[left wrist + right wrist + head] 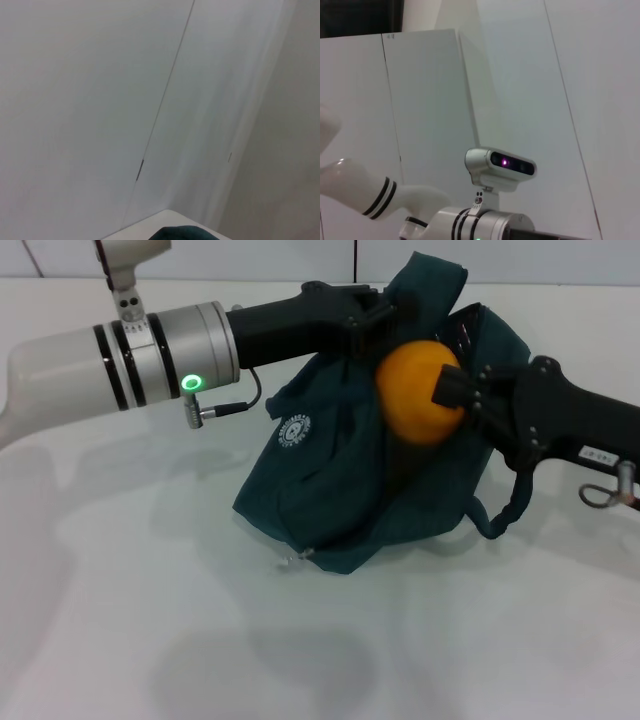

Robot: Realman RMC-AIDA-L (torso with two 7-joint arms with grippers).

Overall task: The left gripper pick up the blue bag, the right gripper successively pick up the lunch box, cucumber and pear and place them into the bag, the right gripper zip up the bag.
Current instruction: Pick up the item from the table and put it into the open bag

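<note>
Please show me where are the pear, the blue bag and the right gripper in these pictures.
pear (pixel 418 392), head view, middle of its orange skin.
blue bag (pixel 330 485), head view, front fabric below the white logo.
right gripper (pixel 452 390), head view, fingertips against the pear.

Silver-white left arm (pixel 120 355) with green light; slim black right arm (pixel 570 425)

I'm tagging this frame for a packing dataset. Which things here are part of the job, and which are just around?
Part of the job:
left gripper, holding up the bag's rim
bag
pear, held at the bag's mouth
right gripper, shut on the pear

Just around:
table
wall panels
head camera
</note>
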